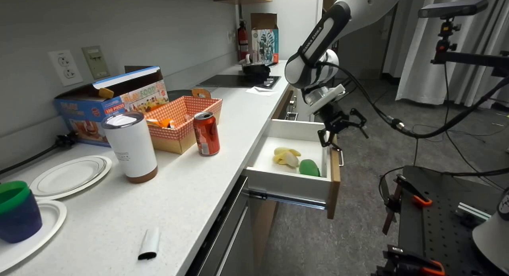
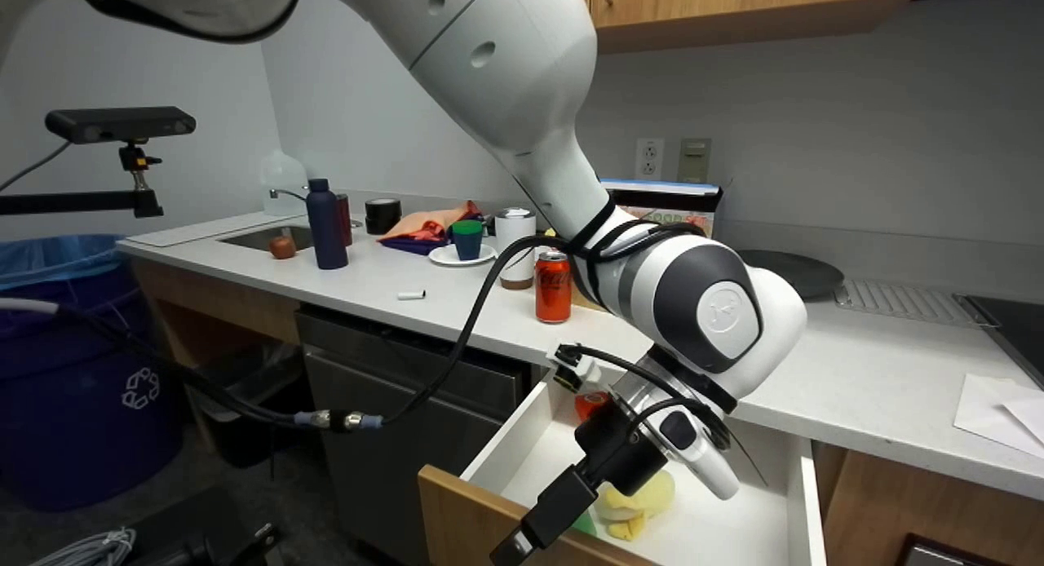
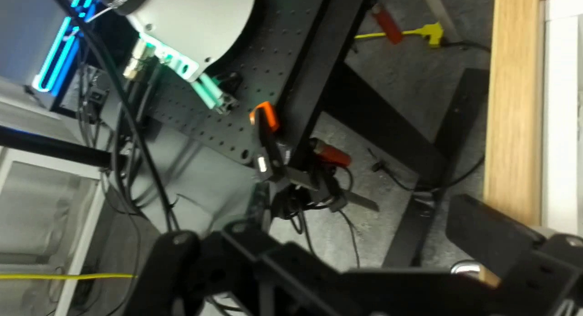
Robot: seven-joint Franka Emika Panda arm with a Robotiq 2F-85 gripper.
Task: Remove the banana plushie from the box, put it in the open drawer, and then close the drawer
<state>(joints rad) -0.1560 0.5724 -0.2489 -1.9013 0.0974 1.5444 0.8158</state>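
The table (image 1: pixel 191 188) runs along the inner side of the jaws, its edge well apart from them. The arm (image 2: pixel 506 68) comes down from above and ends in the jaws, which are spread wide, with the floor (image 1: pixel 370 164) showing through the gap in the wrist view. Beneath the jaws stands the drawer (image 1: pixel 290 183), pulled out, its white inside on their table side. The jaws hang at its front panel (image 1: pixel 335 188): one jaw at the panel's top edge, the other farther out. Whether the nearer jaw touches the wood I cannot tell.

On the table, well apart from the jaws, is a blue carton (image 1: pixel 89 117) and, closer to them, the box (image 1: pixel 181 129). The plates (image 1: pixel 71 176) lie farther off; the tumbler (image 1: pixel 133 148) stands just beside the box. The cup (image 1: pixel 20 216) rests on a plate. The can (image 1: pixel 206 137) stands upright beside the box, closer to the jaws than the tumbler.

The banana (image 1: pixel 285 158) lies in the drawer, below the jaws and toward the table. Just beside it is a green thing (image 1: pixel 309 168), nearer the front panel. In an exterior view a red thing (image 2: pixel 589 404) shows on the jaws' table side, partly hidden by the arm; what it is I cannot tell. The handle (image 1: pixel 341 157) shows just under the nearer jaw.
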